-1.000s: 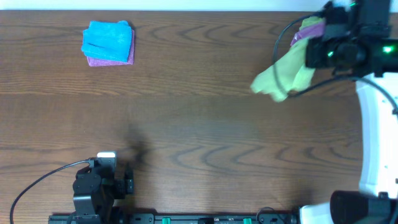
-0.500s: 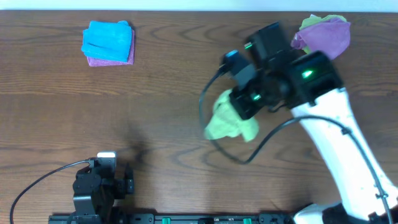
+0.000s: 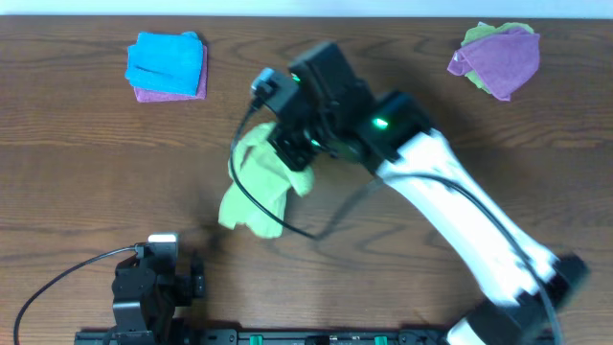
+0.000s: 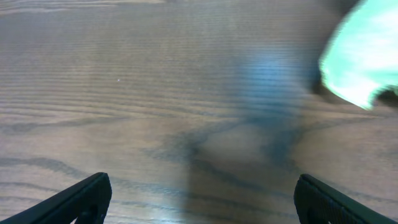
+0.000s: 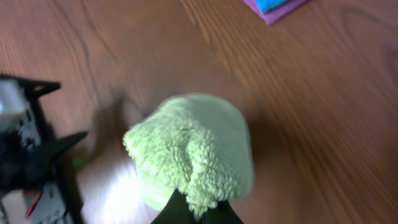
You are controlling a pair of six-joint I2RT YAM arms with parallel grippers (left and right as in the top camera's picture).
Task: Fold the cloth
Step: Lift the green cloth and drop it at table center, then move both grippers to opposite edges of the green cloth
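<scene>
While the right fingers (image 5: 171,216) pinch the bunched cloth (image 3: 257,187) over the counter (image 3: 96,144), left fingers (image 4: 81,198) sit apart; spreading it flat likely comes next.

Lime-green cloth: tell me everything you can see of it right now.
The lime-green cloth looks like a soft, fluffy microfibre towel, bunched into a rounded lump rather than spread flat. The right gripper is shut on a gathered edge, and the rest hangs below it over the wooden table, left of centre. The left gripper is open and apart from it. No tag shows. Whether its lower end touches the table cannot be told.
</scene>
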